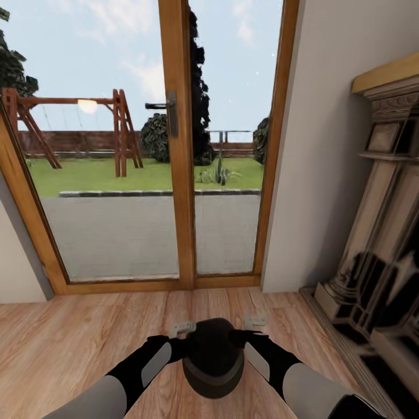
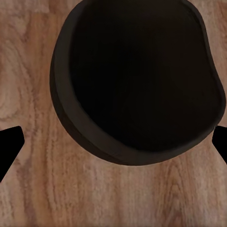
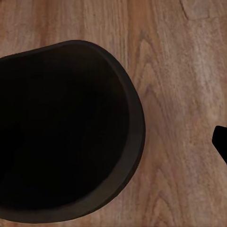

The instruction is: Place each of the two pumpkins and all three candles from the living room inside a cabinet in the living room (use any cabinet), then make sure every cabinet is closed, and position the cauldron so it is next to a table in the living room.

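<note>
The pumpkins, candles, cabinet, cauldron and coffee table are out of view. I face a wood-framed glass door (image 1: 174, 174) onto a garden. Both arms are folded low in front of me, on either side of my own dark rounded trunk (image 1: 213, 358). My left gripper (image 1: 183, 329) is open and holds nothing; its black fingertips (image 2: 9, 146) stand far apart over the wooden floor. My right gripper (image 1: 255, 321) is open and empty too, with one fingertip (image 3: 220, 142) at the frame's edge. The trunk's dark bulk (image 2: 137, 80) (image 3: 61, 137) lies between the fingers in both wrist views.
A light wooden floor (image 1: 87, 337) runs up to the door. A white wall (image 1: 320, 163) stands to the right of the door. An ornate stone fireplace (image 1: 378, 233) with a dark base juts out at the right. A pale wall corner (image 1: 14, 262) is at the left.
</note>
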`<state>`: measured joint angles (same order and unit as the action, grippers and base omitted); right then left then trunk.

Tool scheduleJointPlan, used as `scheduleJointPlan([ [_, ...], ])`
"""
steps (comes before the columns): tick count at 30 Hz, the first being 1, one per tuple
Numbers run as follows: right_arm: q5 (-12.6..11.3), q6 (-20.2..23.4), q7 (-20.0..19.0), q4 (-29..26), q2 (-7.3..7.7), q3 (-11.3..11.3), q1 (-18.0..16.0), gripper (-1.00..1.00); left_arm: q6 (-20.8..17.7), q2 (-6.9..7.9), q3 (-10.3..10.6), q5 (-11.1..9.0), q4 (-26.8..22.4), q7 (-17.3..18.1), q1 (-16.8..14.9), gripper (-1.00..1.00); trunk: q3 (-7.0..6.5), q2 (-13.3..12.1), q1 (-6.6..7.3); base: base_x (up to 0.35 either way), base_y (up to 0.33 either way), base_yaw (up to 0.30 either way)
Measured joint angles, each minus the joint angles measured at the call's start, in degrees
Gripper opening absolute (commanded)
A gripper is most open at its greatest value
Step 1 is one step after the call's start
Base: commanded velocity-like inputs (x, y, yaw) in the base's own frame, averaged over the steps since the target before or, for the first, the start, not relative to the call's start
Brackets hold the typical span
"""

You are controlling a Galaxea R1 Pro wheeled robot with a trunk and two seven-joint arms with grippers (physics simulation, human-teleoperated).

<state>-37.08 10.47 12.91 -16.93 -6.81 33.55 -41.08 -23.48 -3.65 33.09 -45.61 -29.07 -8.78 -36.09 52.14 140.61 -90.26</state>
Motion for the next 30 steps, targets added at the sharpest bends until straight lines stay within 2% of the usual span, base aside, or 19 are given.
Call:
scheduleJointPlan([
  [7,0.04,-0.01,-0.24,0.00,0.00,0.04,0.01,1.00,0.02,0.00,-0.26,-0.09,0.00,0.00,0.01,1.00,1.28,2.60,-1.44,0.000,0.000,0.000],
  [18,0.04,-0.01,-0.26,0.00,0.00,0.03,0.00,1.00,0.13,-0.02,-0.55,-0.23,-0.08,-0.03,0.00,1.00,3.72,2.76,-1.73,0.000,0.000,0.000],
  [22,0.04,-0.01,-0.25,0.00,0.00,0.06,0.01,1.00,1.24,-0.02,-0.63,-0.51,-0.08,-0.07,0.01,1.00,4.60,2.81,-1.83,0.000,0.000,0.000],
  [27,0.04,-0.01,-0.25,0.00,0.00,0.05,0.00,1.00,1.80,-0.01,-0.58,-3.80,-0.14,-0.02,0.00,1.00,5.05,2.84,-1.88,0.000,0.000,0.000],
  [30,0.04,0.00,-0.27,0.00,0.00,0.06,0.02,1.00,1.84,0.00,-0.56,-4.45,-0.16,-0.01,0.00,1.00,5.05,2.84,-1.88,0.000,0.000,0.000],
])
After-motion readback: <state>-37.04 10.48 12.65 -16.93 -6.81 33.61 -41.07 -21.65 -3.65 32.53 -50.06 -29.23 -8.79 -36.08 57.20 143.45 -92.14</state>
